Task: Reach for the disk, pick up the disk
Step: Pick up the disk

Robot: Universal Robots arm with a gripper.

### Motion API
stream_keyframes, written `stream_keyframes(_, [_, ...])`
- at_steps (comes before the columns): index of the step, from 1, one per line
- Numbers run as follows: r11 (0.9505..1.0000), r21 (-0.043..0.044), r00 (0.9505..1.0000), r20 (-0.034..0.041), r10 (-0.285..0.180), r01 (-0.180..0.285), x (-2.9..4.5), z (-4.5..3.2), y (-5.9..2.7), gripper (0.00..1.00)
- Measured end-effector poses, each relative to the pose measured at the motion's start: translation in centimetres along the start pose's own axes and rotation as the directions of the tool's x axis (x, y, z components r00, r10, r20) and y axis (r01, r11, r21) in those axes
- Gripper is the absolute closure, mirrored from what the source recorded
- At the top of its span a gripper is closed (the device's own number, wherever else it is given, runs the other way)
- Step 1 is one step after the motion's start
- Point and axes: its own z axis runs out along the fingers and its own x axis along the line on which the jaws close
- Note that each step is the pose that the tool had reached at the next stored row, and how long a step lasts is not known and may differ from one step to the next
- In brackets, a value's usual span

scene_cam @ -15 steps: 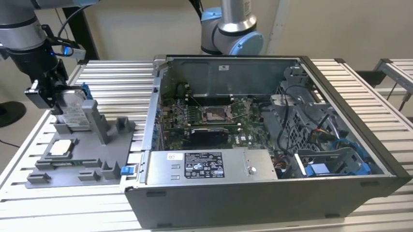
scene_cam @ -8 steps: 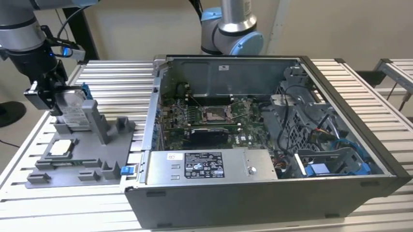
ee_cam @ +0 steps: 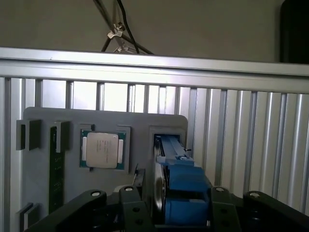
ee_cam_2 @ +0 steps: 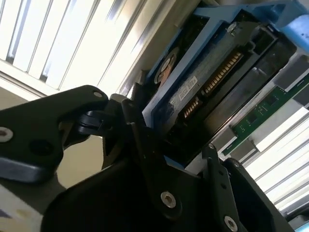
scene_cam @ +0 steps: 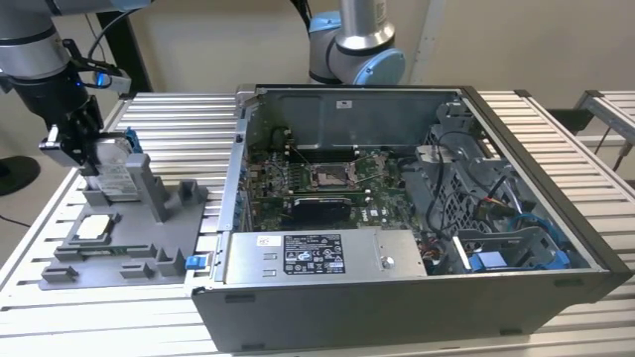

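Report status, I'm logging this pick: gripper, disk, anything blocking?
Gripper at top edge of the disk. Disk upright in a slot of the grey fixture. Nothing seen blocking it.

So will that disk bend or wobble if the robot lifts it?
Probably stiff: the disk looks like metal framed in blue plastic. Likely heavyish for its size. It stands on edge in a slot of the grey holder, so lifted crooked it might snag.

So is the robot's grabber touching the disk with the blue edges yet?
Cannot tell. In both wrist views the gripper straddles the disk very closely, but neither shows plain contact or a plain gap.
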Motion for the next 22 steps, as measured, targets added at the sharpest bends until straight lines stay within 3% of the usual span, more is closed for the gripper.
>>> stream_keyframes(18, [1.0, 0.0001, 1.0, 0.0001, 0.0, 0.0, 0.02, -0.02, 0.0, 1.0])
stream_keyframes(22, [1.0, 0.0, 1.0, 0.0, 0.0, 0.0, 0.01, -0.33, 0.01, 1.0])
